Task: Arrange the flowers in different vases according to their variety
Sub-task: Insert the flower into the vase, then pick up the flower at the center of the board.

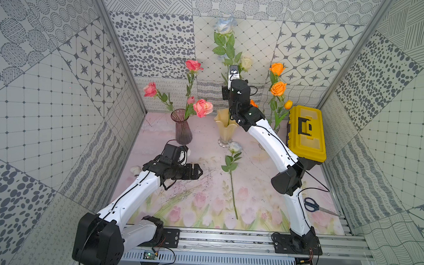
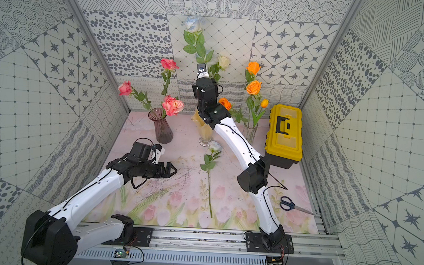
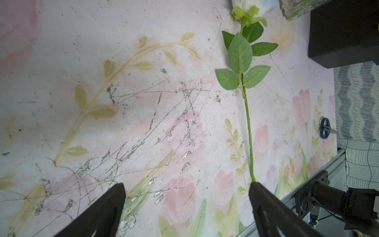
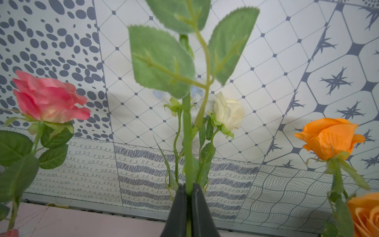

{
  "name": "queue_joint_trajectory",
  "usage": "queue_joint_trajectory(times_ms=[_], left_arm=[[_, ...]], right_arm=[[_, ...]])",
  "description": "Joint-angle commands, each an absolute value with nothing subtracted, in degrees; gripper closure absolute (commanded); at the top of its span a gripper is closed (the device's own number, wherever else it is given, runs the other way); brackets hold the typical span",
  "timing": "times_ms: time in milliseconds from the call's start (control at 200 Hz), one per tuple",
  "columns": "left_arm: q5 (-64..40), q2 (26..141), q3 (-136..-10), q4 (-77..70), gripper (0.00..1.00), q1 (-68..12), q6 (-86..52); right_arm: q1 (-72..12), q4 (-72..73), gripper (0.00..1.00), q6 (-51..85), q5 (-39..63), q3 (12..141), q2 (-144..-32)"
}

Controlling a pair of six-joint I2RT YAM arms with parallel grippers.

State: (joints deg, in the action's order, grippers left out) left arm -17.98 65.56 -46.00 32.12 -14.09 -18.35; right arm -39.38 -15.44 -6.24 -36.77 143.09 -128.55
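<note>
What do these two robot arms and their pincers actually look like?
The left arm and right arm have smooth white shells with chunky black joints and black bases. A thin black cable runs along each. The left gripper and right gripper end in flat, black, tapered fingers.

Counts: vases 3: purple vase (image 1: 182, 126), cream-yellow vase (image 1: 224, 131), clear vase (image 2: 250, 134). Pink roses 3: tall pink rose (image 1: 193, 65), left pink rose (image 1: 150, 89), big pink rose (image 1: 202, 108); plus 1 small pink bud (image 1: 190, 100). White/pale-blue roses 4: tall pale-blue rose (image 1: 225, 24), cream-white rose (image 1: 246, 63), lying rose (image 1: 235, 147), half-hidden pale-blue rose (image 4: 160, 94). Orange roses 3: top orange rose (image 1: 277, 68), middle orange rose (image 1: 278, 88), low orange rose (image 2: 225, 104). Orange tulip (image 1: 288, 104) 1. Toolbox (image 1: 306, 133) 1, scissors (image 1: 311, 204) 1. Claws 2: left claw (image 3: 187, 184), right claw (image 4: 188, 186).
</note>
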Motion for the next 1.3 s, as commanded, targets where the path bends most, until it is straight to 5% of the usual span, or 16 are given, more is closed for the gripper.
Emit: queue_joint_trajectory(times_ms=[0, 80, 180, 1296], left_arm=[[-20.04, 65.89, -46.13, 31.55, 0.01, -14.06, -18.53], [-19.96, 66.18, -46.07, 31.55, 0.01, -14.35, -18.81], [-19.1, 66.58, -46.31, 31.77, 0.01, -15.32, -18.85], [0.84, 74.88, -56.34, 36.44, 0.01, -36.54, -31.42]], right_arm=[[-39.39, -14.7, 0.88, -2.45, -37.66, 137.98, -126.45], [-39.71, -12.75, 0.5, -1.47, -37.7, 132.62, -123.49], [-40.53, -8.34, 0.33, -1.39, -37.46, 124.96, -118.51], [-46.67, -30.3, 0.28, 27.59, -15.08, 69.84, -64.5]])
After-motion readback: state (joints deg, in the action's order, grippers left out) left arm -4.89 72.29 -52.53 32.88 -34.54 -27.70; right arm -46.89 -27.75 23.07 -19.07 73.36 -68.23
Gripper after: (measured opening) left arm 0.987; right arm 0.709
